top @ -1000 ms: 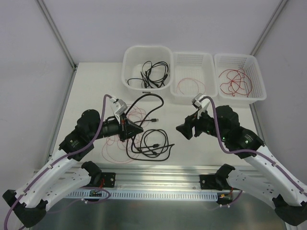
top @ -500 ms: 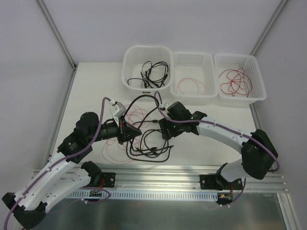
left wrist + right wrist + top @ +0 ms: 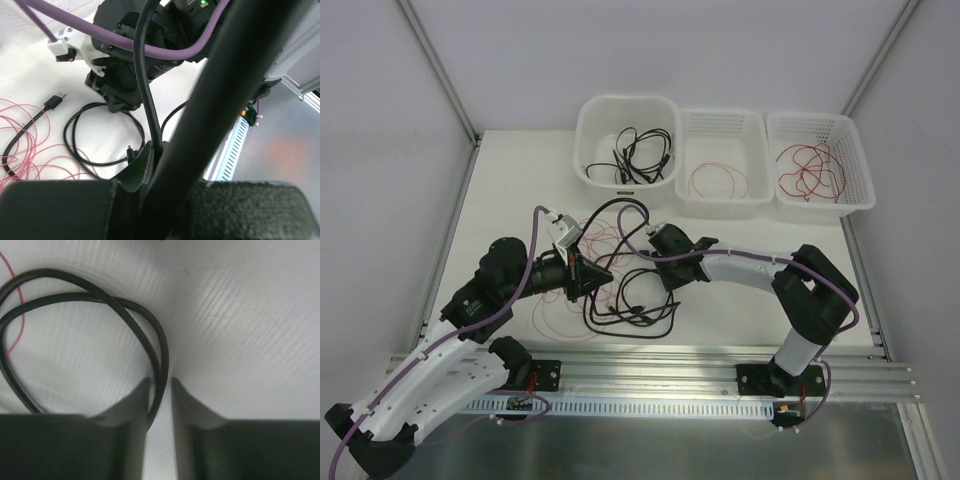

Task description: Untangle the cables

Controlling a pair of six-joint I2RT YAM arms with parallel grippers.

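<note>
The work surface is a white table (image 3: 500,190) with an aluminium rail (image 3: 670,372) running along the lower edge of the frame. White panels (image 3: 620,50) are enclosing it on three sides.

Three white containers are standing in a row at the upper centre: a solid tub (image 3: 588,112) holding coiled black cable, a middle basket (image 3: 725,118) holding one red loop, and a right basket (image 3: 820,122) holding several red loops.

The tangle is lying at centre left of the table – black cables (image 3: 638,312) are overlapping thin red wires (image 3: 552,322).

The left gripper (image 3: 603,275) is clamping its fingers together on a black cable (image 3: 142,80), which is rising from between the tips.

The right gripper (image 3: 160,385) is pressing down at the tangle's right side. Its fingers are standing a narrow gap apart, with a black loop (image 3: 125,304) passing between them – whether the pads are pinching it cannot be told.
</note>
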